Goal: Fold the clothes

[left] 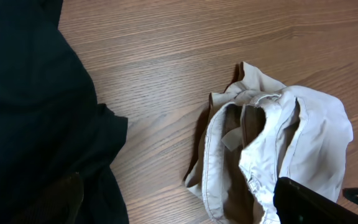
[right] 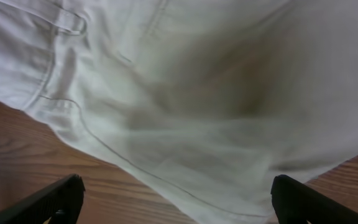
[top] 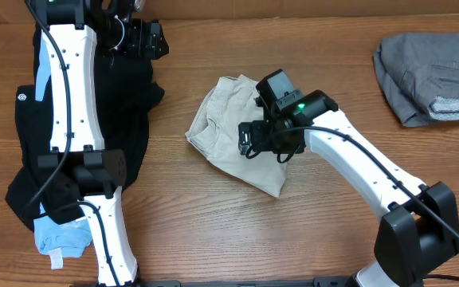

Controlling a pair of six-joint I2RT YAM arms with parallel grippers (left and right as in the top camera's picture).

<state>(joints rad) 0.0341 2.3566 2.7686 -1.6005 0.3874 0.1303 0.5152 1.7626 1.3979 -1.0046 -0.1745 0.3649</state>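
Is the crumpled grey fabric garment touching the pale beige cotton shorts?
No, bare wooden table separates the crumpled grey garment from the pale beige shorts.

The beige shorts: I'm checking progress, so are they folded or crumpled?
Crumpled, not folded. The beige shorts lie in an uneven heap on the table, waistband gaping open in the left wrist view.

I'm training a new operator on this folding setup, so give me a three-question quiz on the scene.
1. True or false: the right gripper is above the beige shorts, jaws open.
2. Fill in: the light-blue garment lies on the robot's ___ side.
3. Which lies top right in the overhead view? A grey garment; B light-blue garment; C beige shorts.
Key: 1 true; 2 left; 3 A.
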